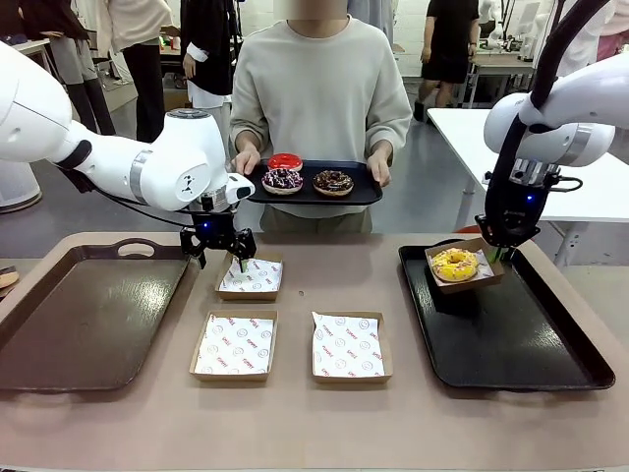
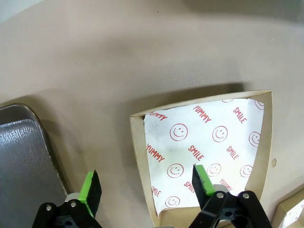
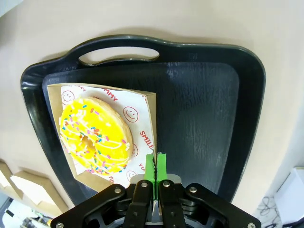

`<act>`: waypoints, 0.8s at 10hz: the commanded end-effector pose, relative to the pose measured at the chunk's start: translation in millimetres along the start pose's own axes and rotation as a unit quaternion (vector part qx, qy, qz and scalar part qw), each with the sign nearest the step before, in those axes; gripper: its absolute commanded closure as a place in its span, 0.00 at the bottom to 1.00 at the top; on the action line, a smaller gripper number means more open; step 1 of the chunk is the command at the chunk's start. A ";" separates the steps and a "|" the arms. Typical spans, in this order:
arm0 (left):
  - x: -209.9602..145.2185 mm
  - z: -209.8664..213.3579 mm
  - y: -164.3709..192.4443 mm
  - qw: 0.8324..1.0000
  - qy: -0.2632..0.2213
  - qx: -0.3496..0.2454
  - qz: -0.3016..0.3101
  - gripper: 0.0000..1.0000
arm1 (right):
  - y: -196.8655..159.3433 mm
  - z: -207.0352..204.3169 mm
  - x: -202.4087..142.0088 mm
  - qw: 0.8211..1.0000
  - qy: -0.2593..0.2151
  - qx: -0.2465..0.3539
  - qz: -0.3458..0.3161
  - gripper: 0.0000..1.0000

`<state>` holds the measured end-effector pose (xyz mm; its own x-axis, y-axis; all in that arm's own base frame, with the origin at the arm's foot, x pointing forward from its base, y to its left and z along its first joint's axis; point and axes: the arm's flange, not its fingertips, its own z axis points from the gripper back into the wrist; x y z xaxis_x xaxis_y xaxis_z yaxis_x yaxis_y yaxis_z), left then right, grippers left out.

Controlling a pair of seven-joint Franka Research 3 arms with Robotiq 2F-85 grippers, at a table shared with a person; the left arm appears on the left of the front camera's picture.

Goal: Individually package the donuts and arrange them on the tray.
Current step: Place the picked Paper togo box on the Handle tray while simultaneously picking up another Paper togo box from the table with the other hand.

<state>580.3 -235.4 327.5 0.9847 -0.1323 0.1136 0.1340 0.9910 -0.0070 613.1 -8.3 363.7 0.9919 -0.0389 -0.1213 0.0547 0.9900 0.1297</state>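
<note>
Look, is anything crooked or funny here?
Yes. The box holding the yellow donut hangs tilted over the black tray, pinched by one edge in the right claw. Nothing is spilled.

Beige table (image 1: 295, 423), bystanders (image 1: 138, 44) behind

Box liner (image 2: 209, 137): "YUMMY" and "SMILE" in red capitals, repeated between smiley faces.
Liner (image 3: 135, 116) of the donut box (image 3: 109, 89): "SMILE" whole, "YUMMY" cut off by the yellow donut (image 3: 107, 128).
Front liners (image 1: 236, 344): print too small to read.
</note>
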 end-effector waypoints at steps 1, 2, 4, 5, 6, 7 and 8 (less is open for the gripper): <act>5.5 0.1 -1.4 1.000 0.006 -0.003 0.012 0.00 | -3.2 -0.8 10.7 1.000 -0.002 0.007 0.002 0.99; 5.5 0.0 -1.4 1.000 0.006 -0.003 0.012 0.00 | -3.2 -1.2 11.5 1.000 -0.002 0.009 0.002 0.99; 5.9 0.8 -0.9 1.000 0.005 -0.002 0.016 0.00 | -3.2 -0.4 10.9 1.000 -0.002 0.010 0.002 0.99; 6.6 1.1 -0.2 1.000 0.002 -0.003 0.025 0.00 | -3.7 -0.5 10.9 1.000 -0.001 0.011 0.004 0.99; 7.4 0.9 -0.2 1.000 0.002 -0.006 0.025 0.60 | -3.8 -0.8 10.3 1.000 0.004 0.014 0.005 0.39; 8.2 0.8 -0.1 1.000 0.006 -0.006 0.028 0.60 | -4.3 -0.8 9.9 1.000 0.005 0.015 0.007 0.39; 9.1 -0.1 0.0 1.000 0.009 -0.007 0.029 1.00 | -5.1 -1.0 9.7 1.000 0.005 0.017 0.005 0.00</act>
<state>584.4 -232.3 327.9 0.9876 -0.1102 0.1122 0.1132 0.9934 -0.0203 617.6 -12.1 359.7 0.9913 -0.0435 -0.1246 0.0600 0.9895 0.1315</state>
